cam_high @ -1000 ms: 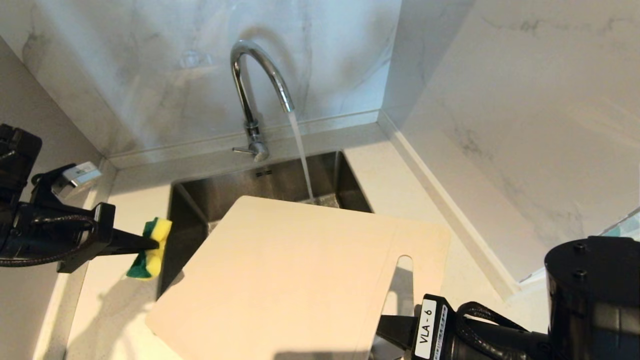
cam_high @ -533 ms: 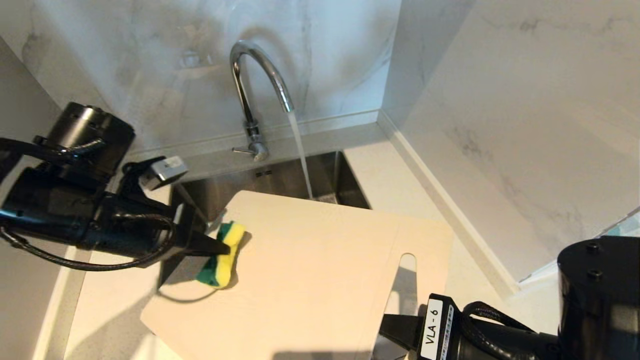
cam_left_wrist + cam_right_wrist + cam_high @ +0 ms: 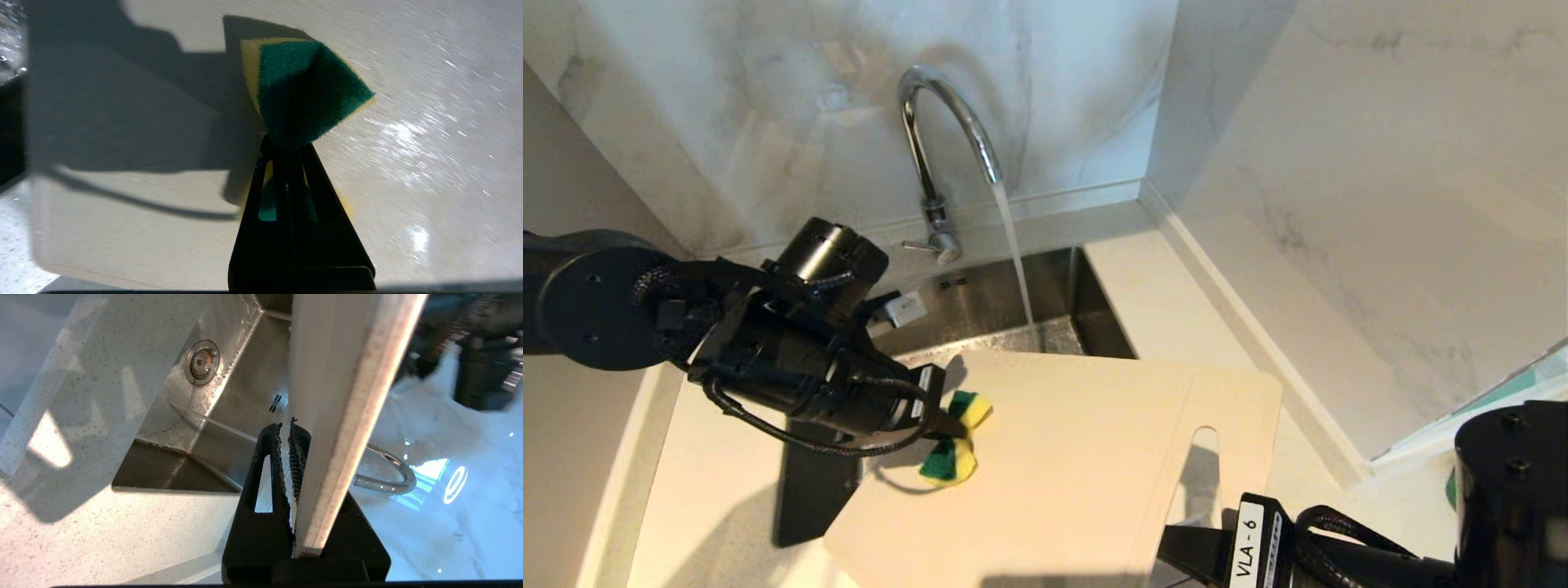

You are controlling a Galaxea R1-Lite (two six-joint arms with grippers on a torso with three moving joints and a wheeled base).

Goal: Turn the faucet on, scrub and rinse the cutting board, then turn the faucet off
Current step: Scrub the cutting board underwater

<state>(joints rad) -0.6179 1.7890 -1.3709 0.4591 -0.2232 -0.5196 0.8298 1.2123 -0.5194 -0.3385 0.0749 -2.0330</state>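
While water runs from the faucet (image 3: 947, 122):
Left gripper (image 3: 949, 425): clamped on sponge (image 3: 954, 447), pressed against cutting board (image 3: 1078, 457).
Right gripper (image 3: 288, 433): clamped on board's edge.

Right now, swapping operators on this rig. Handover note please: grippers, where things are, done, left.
Left gripper: shut on the sponge, over the cutting board's far-left part.
Right gripper: shut on the cutting board at its handle end, holding it over the sink.
Faucet: on, water falling just past the board's far edge into the sink.
Done: faucet on, sponge and board gripped.
Left: scrub, rinse, turn faucet off.
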